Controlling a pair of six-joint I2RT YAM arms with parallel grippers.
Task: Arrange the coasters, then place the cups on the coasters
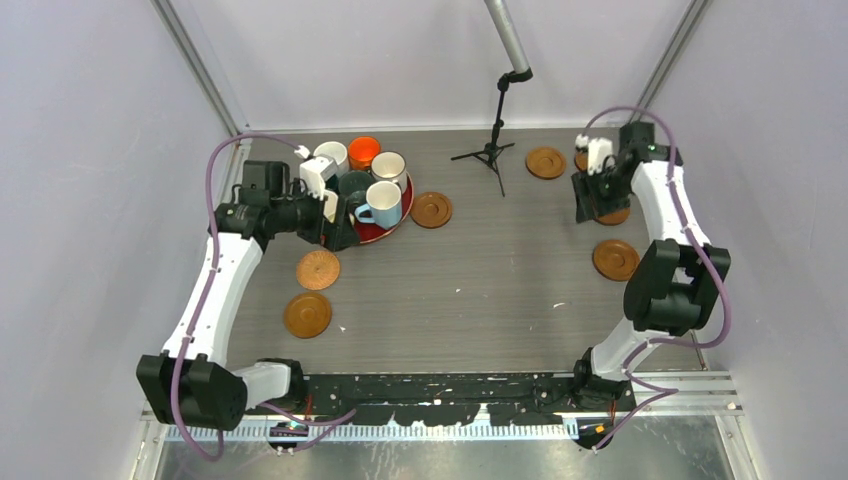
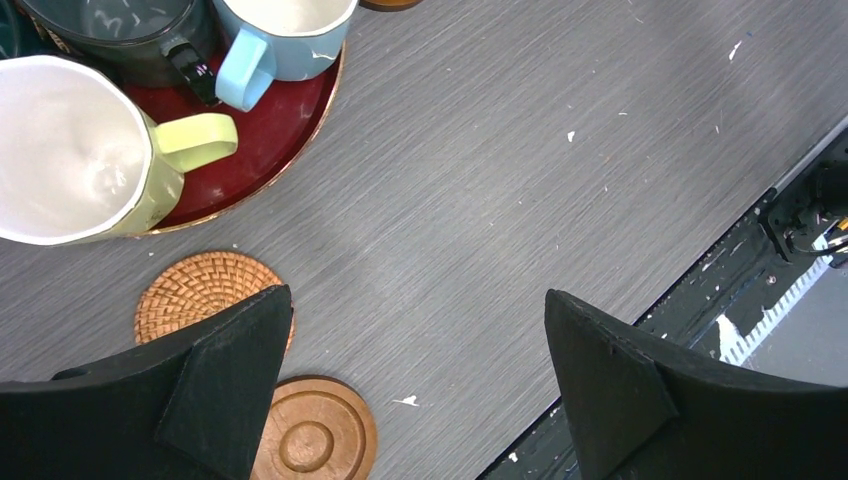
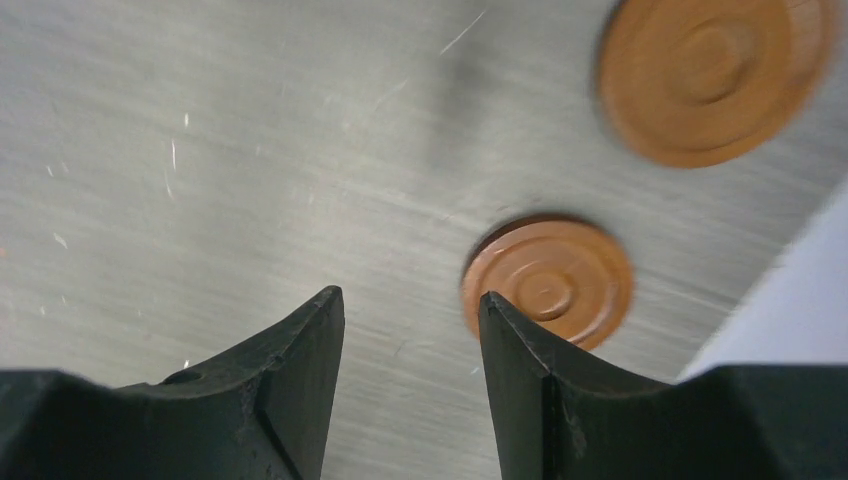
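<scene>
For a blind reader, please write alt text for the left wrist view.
The left gripper, wide open and empty, hangs over a grey table. At upper left a red tray holds a pale yellow mug, a light blue mug and a dark mug; below it lie a woven coaster and a smooth wooden coaster.

White arm links (image 1: 215, 290), black joints (image 1: 665, 290), purple cables (image 1: 212, 200); black wedge-shaped end effector fingers (image 2: 230, 390).
</scene>
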